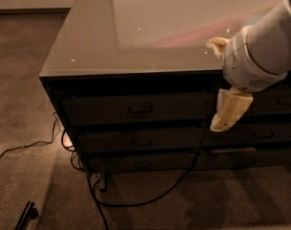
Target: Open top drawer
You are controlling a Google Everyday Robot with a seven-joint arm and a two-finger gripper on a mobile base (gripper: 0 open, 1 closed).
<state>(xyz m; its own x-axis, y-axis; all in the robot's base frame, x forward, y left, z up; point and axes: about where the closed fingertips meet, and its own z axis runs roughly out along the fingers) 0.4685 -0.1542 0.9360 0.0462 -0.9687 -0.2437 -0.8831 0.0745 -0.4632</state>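
Observation:
The top drawer (102,110) is the uppermost dark front in the cabinet's left column, just under the countertop. It sits flush with the fronts around it, and its small bar handle (140,109) is at its centre. My gripper (221,124) is cream-coloured and hangs down from the white arm (260,51). It is in front of the cabinet, to the right of the handle, about where the left and right drawer columns meet. It is level with the top drawer's lower edge and holds nothing that I can see.
Two lower drawers (141,141) sit beneath the top one, and more drawers (279,102) lie to the right behind the arm. The glossy countertop (136,37) overhangs the fronts. Cables (136,202) trail over the carpet below, and a black object (26,215) lies at lower left.

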